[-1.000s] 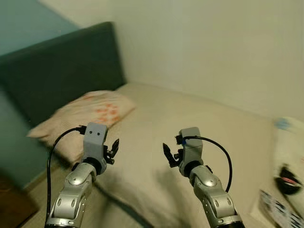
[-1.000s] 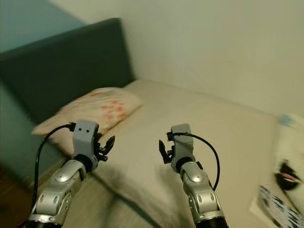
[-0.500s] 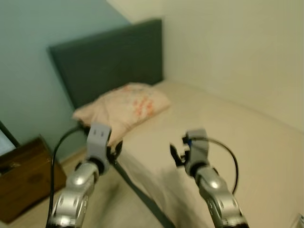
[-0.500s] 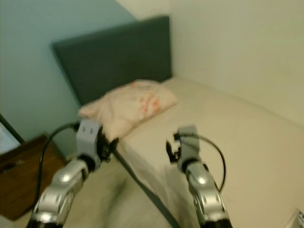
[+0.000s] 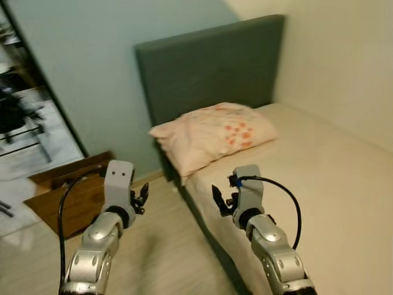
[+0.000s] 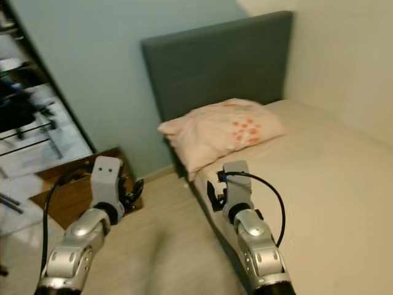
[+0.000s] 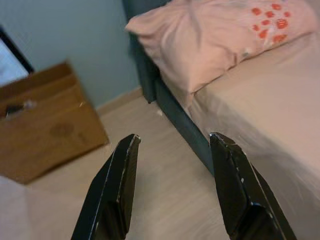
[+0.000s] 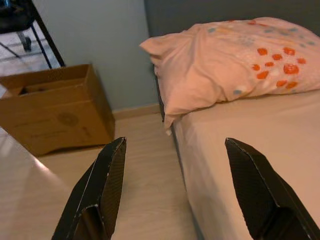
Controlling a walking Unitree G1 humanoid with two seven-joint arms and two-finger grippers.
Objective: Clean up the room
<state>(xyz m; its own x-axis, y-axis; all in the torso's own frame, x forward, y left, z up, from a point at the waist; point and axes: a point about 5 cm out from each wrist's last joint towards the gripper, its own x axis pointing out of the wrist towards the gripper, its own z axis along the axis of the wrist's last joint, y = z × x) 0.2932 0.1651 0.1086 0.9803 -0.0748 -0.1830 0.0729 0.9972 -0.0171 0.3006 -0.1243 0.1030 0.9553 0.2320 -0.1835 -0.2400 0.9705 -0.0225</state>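
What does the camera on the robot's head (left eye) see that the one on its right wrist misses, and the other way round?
Extra from the head: both silver arms, the left claw and right claw raised in front, plus the whole grey headboard.

Extra from the right wrist: a close look along that claw's own two black fingers, spread apart.

Shared: the pink pillow with orange spots, the beige bed, the cardboard box and the wooden floor.
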